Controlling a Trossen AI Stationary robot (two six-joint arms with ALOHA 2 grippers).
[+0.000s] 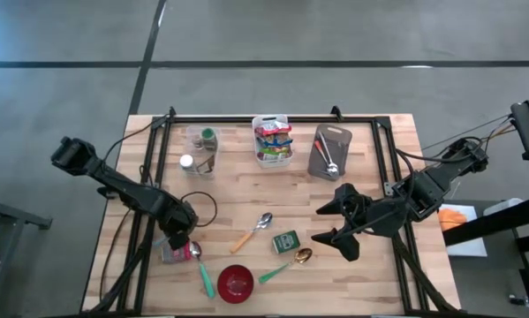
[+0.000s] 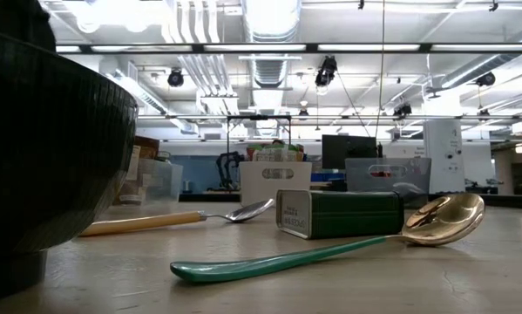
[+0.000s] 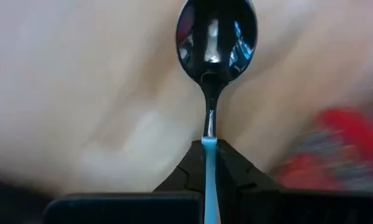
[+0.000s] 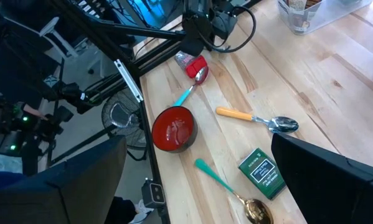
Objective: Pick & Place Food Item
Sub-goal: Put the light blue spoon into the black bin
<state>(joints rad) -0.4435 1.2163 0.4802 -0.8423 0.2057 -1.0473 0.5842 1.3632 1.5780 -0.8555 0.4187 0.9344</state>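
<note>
A spoon with a light-blue handle [image 1: 200, 268] lies at the near left, its bowl [image 3: 216, 37] beside a red food packet [image 1: 171, 254]. My left gripper [image 1: 186, 245] points down over them, shut on another spoon. The red packet [image 3: 342, 140] shows blurred next to the fingers and lies flat on the wood. My right gripper [image 1: 333, 223] hangs open above the table's right part, beside a green tin [image 1: 285, 241], and holds nothing. Neither gripper shows in the low view. My left gripper pinches the held spoon's blue handle [image 3: 209, 152] between its two fingers, close to where it joins the metal neck. The fingers come from above, pointing almost straight down, and lie across the handle. Whether the spoon still rests on the table cannot be told.
A red bowl [image 1: 236, 283], a gold spoon with a green handle [image 1: 286, 263] and an orange-handled spoon [image 1: 251, 231] lie near the front. At the back stand a clear box [image 1: 200, 150], a white snack bin [image 1: 273, 141] and a grey tray [image 1: 329, 152]. A black cable [image 1: 204, 205] loops by the left arm.
</note>
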